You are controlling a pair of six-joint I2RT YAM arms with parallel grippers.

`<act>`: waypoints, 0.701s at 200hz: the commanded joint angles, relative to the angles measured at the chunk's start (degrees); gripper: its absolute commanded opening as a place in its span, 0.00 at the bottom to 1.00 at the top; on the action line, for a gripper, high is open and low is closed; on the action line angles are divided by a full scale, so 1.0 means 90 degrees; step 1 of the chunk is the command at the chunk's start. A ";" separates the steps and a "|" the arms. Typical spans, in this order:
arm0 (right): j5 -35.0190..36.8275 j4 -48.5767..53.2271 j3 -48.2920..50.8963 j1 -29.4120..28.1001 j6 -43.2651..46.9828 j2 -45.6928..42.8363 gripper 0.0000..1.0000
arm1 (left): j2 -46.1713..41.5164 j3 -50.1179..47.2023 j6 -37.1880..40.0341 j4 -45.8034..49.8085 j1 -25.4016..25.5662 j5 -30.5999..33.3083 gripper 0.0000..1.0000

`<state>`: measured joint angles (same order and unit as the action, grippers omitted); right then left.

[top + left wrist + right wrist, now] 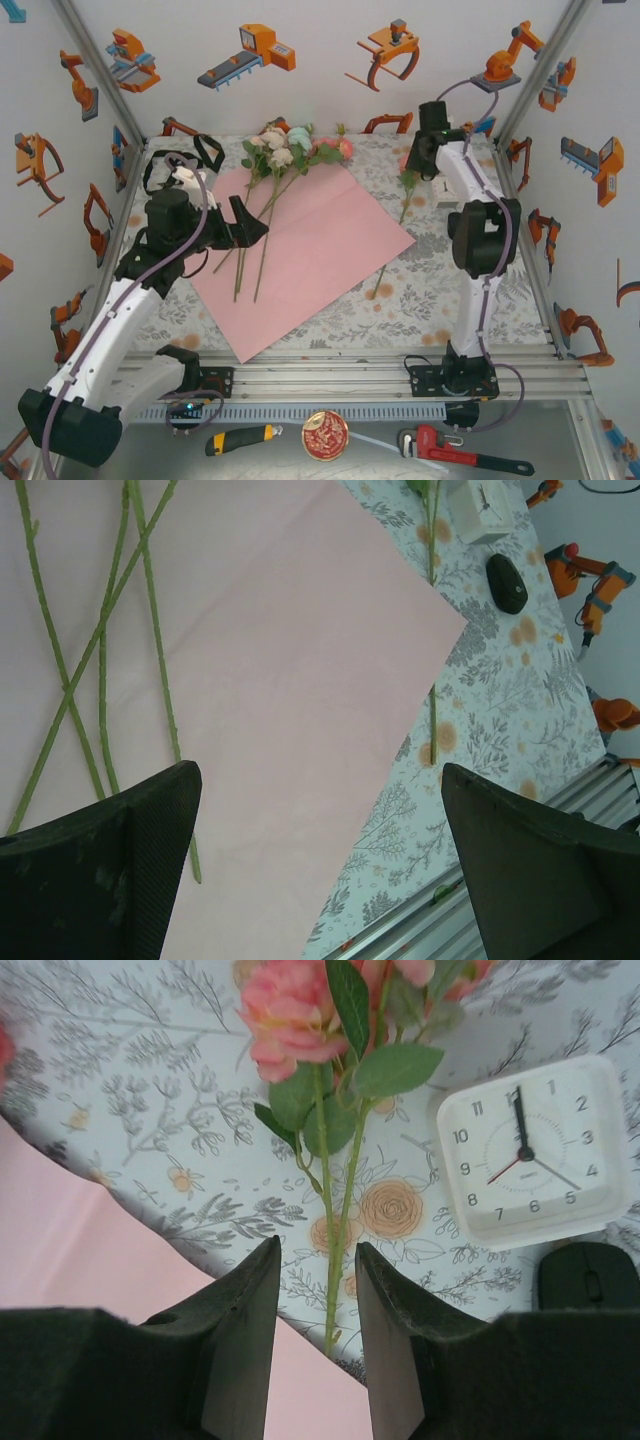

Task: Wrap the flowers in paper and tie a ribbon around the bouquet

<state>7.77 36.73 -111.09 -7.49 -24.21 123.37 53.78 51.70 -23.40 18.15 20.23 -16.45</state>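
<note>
Tablecloth (450,300) meets paper (320,240) edge; left hand (320,780) gapes (empty), right hand (318,1260) part-open hovers above flower stem (330,1300).

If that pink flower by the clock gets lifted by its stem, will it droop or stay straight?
Probably stays fairly straight: its stem lies long and unbent. The big bloom may swing it top-heavy. Likely light, being so thin.

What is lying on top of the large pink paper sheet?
Long thin green flower stems lie crossed on the sheet. The black left pincer covers its left part, hiding anything there.
</note>
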 commanded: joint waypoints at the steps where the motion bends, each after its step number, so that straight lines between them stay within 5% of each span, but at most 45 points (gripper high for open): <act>1: -0.0102 0.0212 0.0197 -0.0030 -0.0192 0.0280 0.37 | -0.0161 0.0197 0.0188 0.0145 0.0014 0.0083 0.97; 115: -0.0268 0.0385 0.0995 -0.0233 -0.0230 0.0590 0.37 | -0.0096 0.0133 0.0183 0.0079 0.0010 0.0119 0.97; 140: -0.0219 0.0364 0.0995 -0.0233 -0.0200 0.0648 0.31 | -0.0096 0.0127 0.0151 0.0067 0.0016 0.0125 0.97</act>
<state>5.56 39.62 -102.37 -9.47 -25.67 127.92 53.04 51.75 -23.05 19.31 20.23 -14.81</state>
